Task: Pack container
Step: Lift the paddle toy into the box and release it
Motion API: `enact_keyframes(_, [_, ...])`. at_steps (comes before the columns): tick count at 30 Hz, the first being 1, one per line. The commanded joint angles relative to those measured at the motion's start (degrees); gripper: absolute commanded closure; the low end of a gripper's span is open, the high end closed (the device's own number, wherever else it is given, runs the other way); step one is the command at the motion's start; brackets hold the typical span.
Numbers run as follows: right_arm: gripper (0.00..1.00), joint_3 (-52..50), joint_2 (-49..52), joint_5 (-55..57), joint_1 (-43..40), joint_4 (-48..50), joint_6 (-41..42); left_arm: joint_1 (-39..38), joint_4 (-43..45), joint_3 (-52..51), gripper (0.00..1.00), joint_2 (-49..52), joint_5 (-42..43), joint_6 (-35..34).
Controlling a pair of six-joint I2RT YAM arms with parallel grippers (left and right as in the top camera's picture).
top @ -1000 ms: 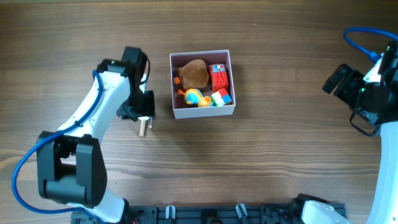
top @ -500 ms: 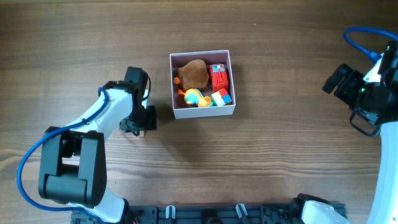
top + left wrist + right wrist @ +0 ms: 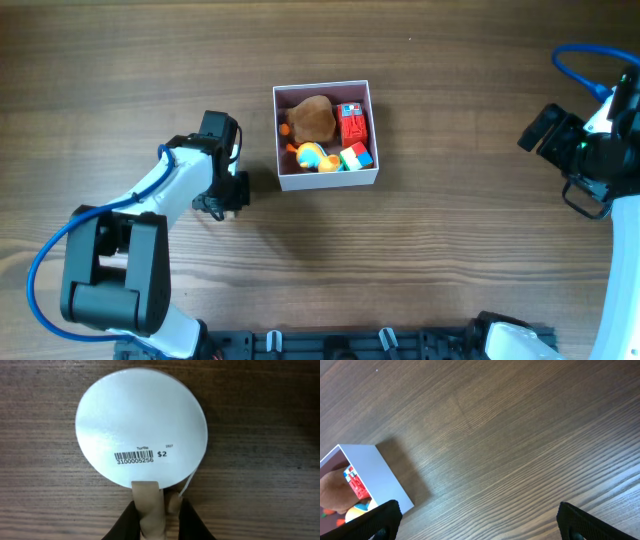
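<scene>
While my right arm waits at the edge of the table [image 3: 450, 250], my left gripper [image 3: 159, 510]: clamped on the tan wooden handle [image 3: 146, 505] of a round white paddle [image 3: 141, 427], its disc facing my wrist camera above the wood.
My right gripper [image 3: 477, 519]: fingers spread wide, nothing between them.
The container [image 3: 330, 179]: mid-table, holding a brown plush [image 3: 312, 118], a red toy [image 3: 351, 125], a colour cube [image 3: 356, 156] and an orange-and-blue figure [image 3: 315, 156].
Bearing: the container sits near my left jaws, toward my right side; my right arm is well apart, so the left is nearer.
Long axis: handle to disc, straight out from my jaws.
Print: barcode sticker [image 3: 134, 458] reads "Turtle", "3100005256", "$2".
</scene>
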Motion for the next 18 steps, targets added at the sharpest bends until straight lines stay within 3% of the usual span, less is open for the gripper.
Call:
enact_keyframes(1, [0.00, -0.3, 0.2, -0.7, -0.2, -0.1, 0.0, 0.3, 0.1, -0.7, 0.96, 0.8, 0.2, 0.3])
enact_keyframes(7, [0.00, -0.3, 0.2, -0.7, -0.2, -0.1, 0.1, 0.3, -1.6, -0.2, 0.96, -0.9, 0.2, 0.2])
enact_keyframes(10, [0.00, -0.3, 0.2, -0.7, -0.2, -0.1, 0.0, 0.3, -1.6, -0.2, 0.91, -1.8, 0.2, 0.2])
enact_keyframes(18, [0.00, -0.3, 0.2, -0.7, -0.2, -0.1, 0.1, 0.3, -4.6, 1.5, 0.96, -4.2, 1.8, 0.0])
